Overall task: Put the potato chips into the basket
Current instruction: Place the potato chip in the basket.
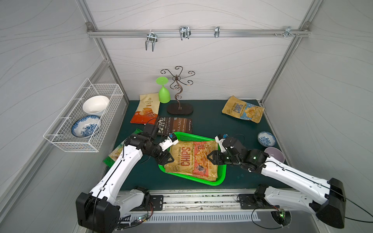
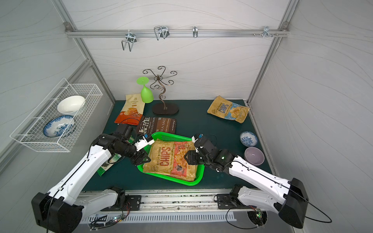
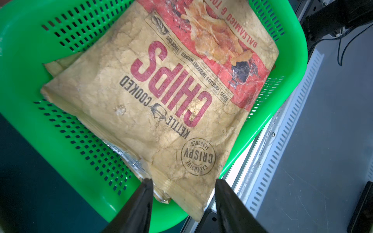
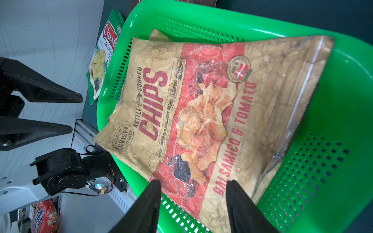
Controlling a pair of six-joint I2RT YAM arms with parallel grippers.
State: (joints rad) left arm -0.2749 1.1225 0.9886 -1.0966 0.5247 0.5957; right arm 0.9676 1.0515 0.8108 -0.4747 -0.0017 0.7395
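Looks like the letting-go step: tan CHIPS bag (image 1: 189, 159) lying flat inside the basket (image 1: 212, 182), on top of another bag (image 3: 56, 66). Left gripper (image 3: 182, 181) parted about halfway and empty, just above the bag's near corner. Right gripper (image 4: 193, 182) parted much the same, holding nothing, just above the red-printed end.

Lift both straight up with the jaws kept apart, so as not to drag the crinkly film along. Check the corner below the left gripper: appears to overhang the rim, so probably worth a light push inward.

Then send each arm to its nearest loose bag:
- green bag (image 4: 101, 60), behind the left gripper, under its arm
- Kettle bag (image 1: 175, 126), just beyond the left gripper
- Cassava bag (image 1: 146, 109), farther beyond
- blue-printed CHIPS bag (image 1: 242, 110), well beyond the right gripper

Pinch at an edge seam, not mid-panel.
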